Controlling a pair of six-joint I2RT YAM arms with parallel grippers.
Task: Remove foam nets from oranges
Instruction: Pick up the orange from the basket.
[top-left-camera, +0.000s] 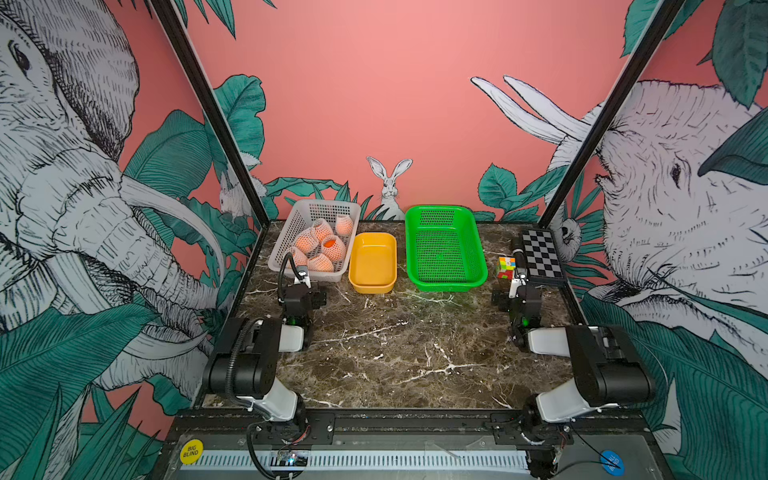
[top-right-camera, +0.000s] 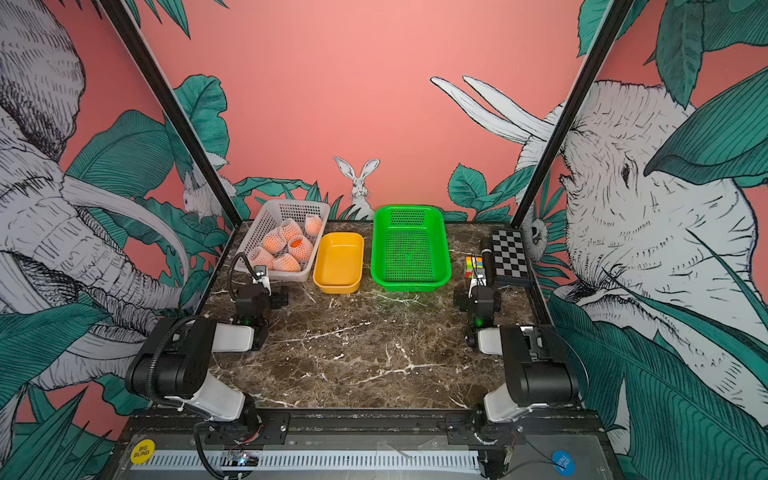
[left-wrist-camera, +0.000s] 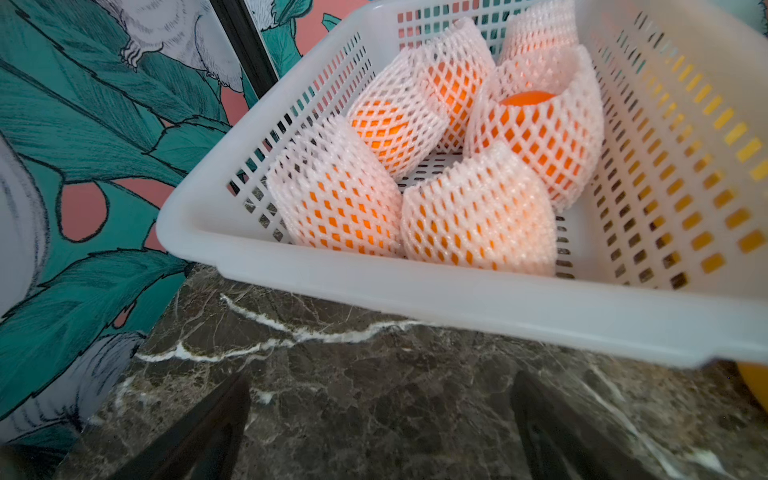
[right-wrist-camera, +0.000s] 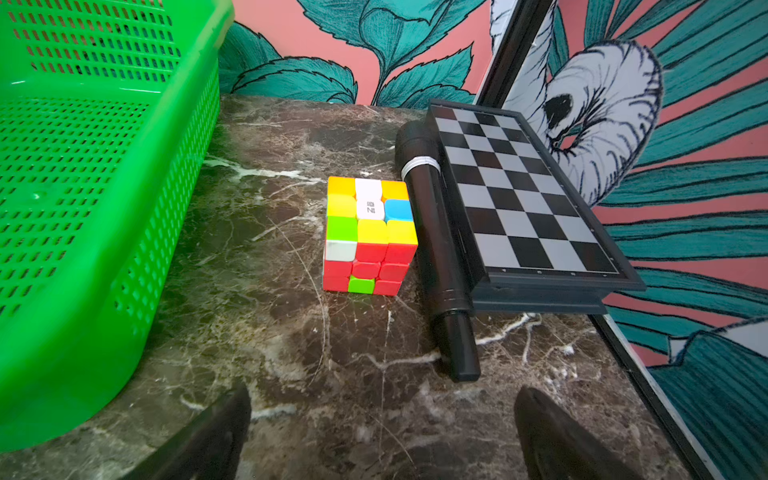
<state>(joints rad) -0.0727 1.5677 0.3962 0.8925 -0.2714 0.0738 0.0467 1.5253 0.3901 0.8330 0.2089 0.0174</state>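
Observation:
Several foam nets (top-left-camera: 320, 262) (top-right-camera: 286, 262), each with fruit inside, lie piled in a white perforated basket (top-left-camera: 286, 232) (top-right-camera: 253, 237) at the back left. The oranges show through the mesh, and one orange (top-left-camera: 329, 243) (left-wrist-camera: 525, 99) pokes out of its net's open end. In the left wrist view the nets (left-wrist-camera: 478, 216) fill only part of the basket (left-wrist-camera: 457, 299). My left gripper (top-left-camera: 305, 286) (left-wrist-camera: 380, 380) sits just in front of the basket's near rim, open and empty. My right gripper (top-left-camera: 517, 282) (right-wrist-camera: 384, 392) hovers open and empty at the right, short of the puzzle cube.
A yellow tub (top-left-camera: 372, 262) and a green perforated basket (top-left-camera: 442, 249) (right-wrist-camera: 83, 187) stand empty beside the white basket. At the right edge sit a puzzle cube (top-left-camera: 505, 267) (right-wrist-camera: 368, 237), a black microphone-like cylinder (right-wrist-camera: 436, 257) and a folded chessboard (top-left-camera: 541, 257) (right-wrist-camera: 523, 195).

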